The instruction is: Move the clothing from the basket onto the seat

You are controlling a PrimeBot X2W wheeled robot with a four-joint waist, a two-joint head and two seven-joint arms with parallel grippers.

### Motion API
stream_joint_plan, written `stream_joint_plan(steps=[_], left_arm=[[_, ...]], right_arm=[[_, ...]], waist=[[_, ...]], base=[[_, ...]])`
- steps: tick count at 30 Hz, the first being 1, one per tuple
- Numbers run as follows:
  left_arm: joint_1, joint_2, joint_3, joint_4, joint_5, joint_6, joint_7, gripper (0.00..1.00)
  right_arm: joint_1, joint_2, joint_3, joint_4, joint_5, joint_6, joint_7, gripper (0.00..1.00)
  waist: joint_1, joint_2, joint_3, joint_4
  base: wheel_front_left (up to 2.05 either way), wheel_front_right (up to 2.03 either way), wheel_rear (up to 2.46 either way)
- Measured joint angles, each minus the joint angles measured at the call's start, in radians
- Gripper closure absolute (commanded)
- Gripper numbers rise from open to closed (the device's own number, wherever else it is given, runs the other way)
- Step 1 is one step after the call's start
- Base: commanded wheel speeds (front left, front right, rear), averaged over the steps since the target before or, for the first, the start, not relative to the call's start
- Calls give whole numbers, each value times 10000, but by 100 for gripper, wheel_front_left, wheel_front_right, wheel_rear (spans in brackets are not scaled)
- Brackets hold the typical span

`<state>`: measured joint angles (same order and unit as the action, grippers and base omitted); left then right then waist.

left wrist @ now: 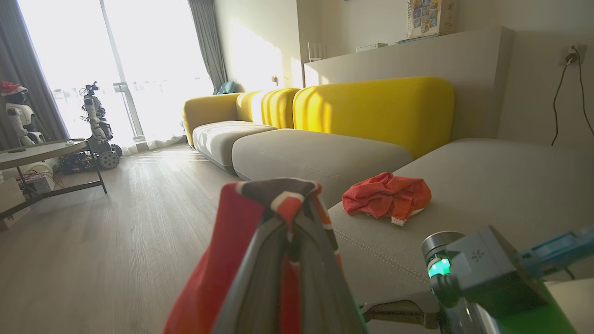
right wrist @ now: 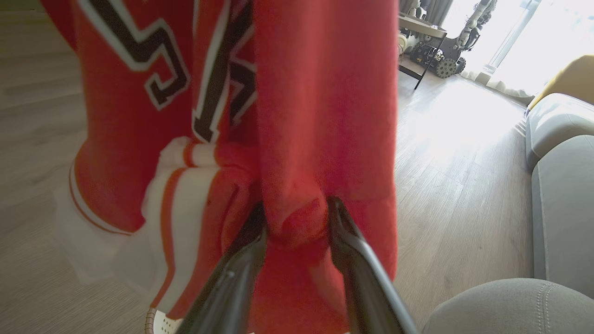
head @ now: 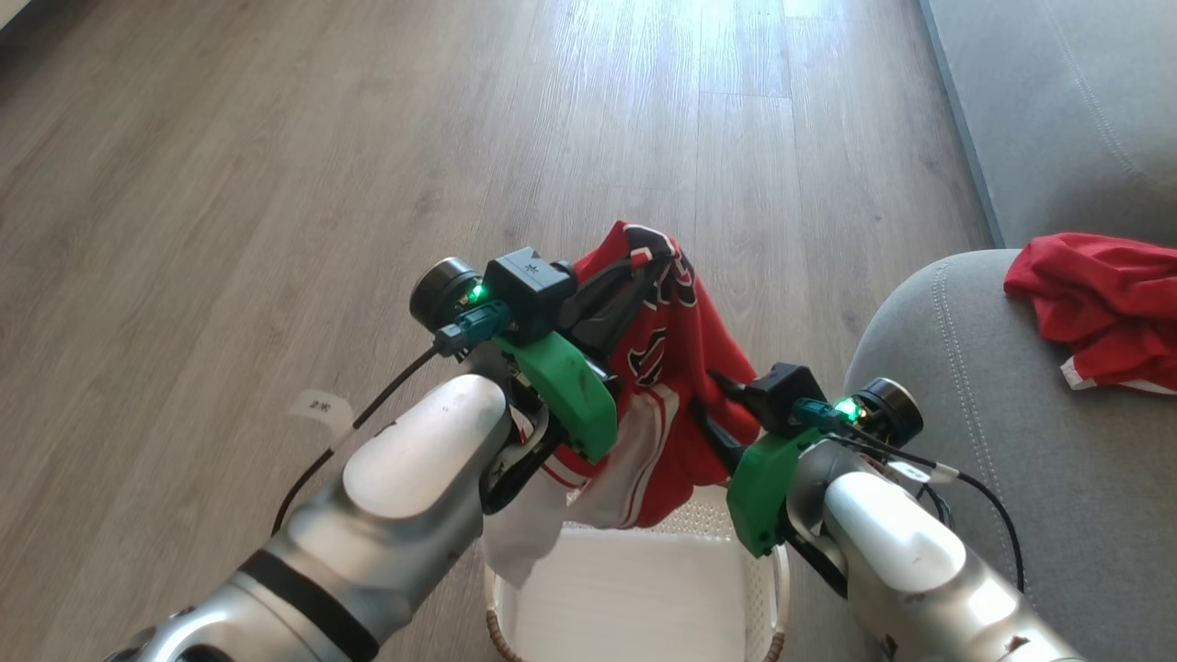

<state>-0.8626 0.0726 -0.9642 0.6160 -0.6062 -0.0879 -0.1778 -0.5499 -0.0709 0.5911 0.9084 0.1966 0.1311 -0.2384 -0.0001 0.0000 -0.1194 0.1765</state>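
My left gripper (head: 653, 267) pinches the jersey (head: 680, 368), which hangs straight down; the half-open fingers (right wrist: 357, 264) of my right gripper (right wrist: 297, 211) straddle its lower fold.

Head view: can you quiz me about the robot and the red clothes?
1. True or false: the numbered jersey hangs above the basket.
2. What holds the jersey by its top? A) the left tool B) a person's hand C) a hook
3. Fill in: the crumpled red garment lies on the grey ____.
Key: 1 true; 2 A; 3 sofa.
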Motion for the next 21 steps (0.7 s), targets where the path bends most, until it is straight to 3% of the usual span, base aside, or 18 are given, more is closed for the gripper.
stream_joint_plan(steps=[1, 2, 15, 17, 18, 19, 20, 21], left_arm=[[0, 0, -2, 2, 0, 0, 0, 100], [1, 2, -2, 4, -2, 0, -4, 100], [170, 71, 134, 293, -359, 180, -188, 97], [312, 84, 140, 397, -453, 190, -207, 55], [391, 96, 144, 449, -476, 194, -259, 27], [463, 105, 148, 483, -477, 215, -274, 7], [560, 115, 165, 543, -577, 263, -282, 0], [598, 123, 171, 573, -602, 265, -322, 0]], right_arm=[[-7, 23, 33, 75, 69, 0, -13, 92], [-8, 35, 54, 134, 125, 0, -31, 100], [-219, 31, -318, -142, 259, 0, -113, 100], [-219, 17, -483, -257, 255, 0, -113, 100], [-219, 10, -577, -314, 226, 0, -113, 100], [-219, -2, -677, -368, 209, 0, -113, 100], [-221, -40, -849, -470, 134, 0, -113, 100], [-222, -69, -943, -506, 121, 0, -113, 100]], waist=[[0, 0, 1, 9], [0, 0, 2, 10], [0, 0, 109, -470], [0, 0, 142, -589], [0, 0, 158, -652], [0, 0, 175, -718], [0, 0, 211, -856], [0, 0, 230, -930]], base=[[0, 0, 0], [0, 0, 0], [0, 0, 0], [0, 0, 0], [0, 0, 0], [0, 0, 0], [0, 0, 0], [0, 0, 0]])
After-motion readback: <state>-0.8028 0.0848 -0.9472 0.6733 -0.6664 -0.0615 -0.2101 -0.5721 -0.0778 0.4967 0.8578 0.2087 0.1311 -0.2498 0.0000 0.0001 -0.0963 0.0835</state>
